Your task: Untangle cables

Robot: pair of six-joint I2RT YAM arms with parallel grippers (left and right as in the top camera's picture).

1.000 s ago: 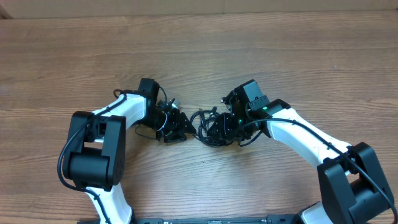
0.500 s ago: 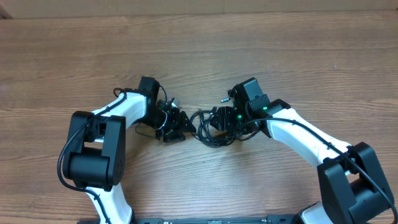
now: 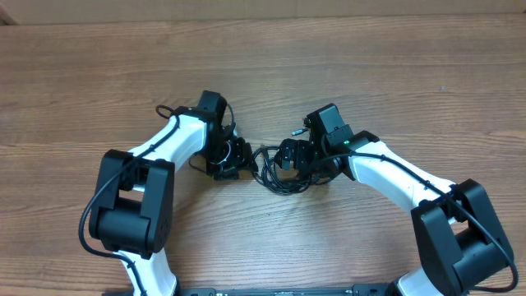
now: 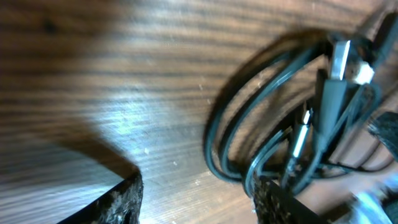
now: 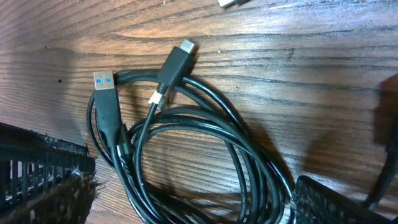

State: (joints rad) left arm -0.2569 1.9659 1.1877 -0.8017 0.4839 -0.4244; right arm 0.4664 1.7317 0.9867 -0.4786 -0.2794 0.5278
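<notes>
Change over the last second: the right gripper (image 3: 289, 156) has opened up. Its jaws now stand wide apart and grip nothing. The left arm has swung its wrist toward the far side and to the right, so the left gripper (image 3: 240, 158) now sits just beside the bundle's left edge. Its jaws are apart too, with bare wood between them. A loop runs close by one fingertip (image 4: 280, 202); we can't tell whether they touch.

The thin black cables (image 5: 186, 143) lie loose on the brown wood-grain table (image 3: 263, 66), between the two grippers at table centre. The bundle has barely shifted.

We read this as a release and re-grasp step. Nothing is separated yet and both arms are lining up for a fresh pick.

Materials and shapes:
- The cords are smooth, slightly glossy rubber, wound in several overlapping oval loops, limp and springy.
- The flat silver plug with a blue insert (image 5: 104, 84) sits at the left of the coil.
- The small rounded silver-tipped plug (image 5: 177, 59) lies across the far loops, with its black moulded strain relief.
- The finger pads (image 5: 43, 180) are black, ribbed and scuffed.

Both plug ends are exposed, so they look like the easiest handles.
</notes>
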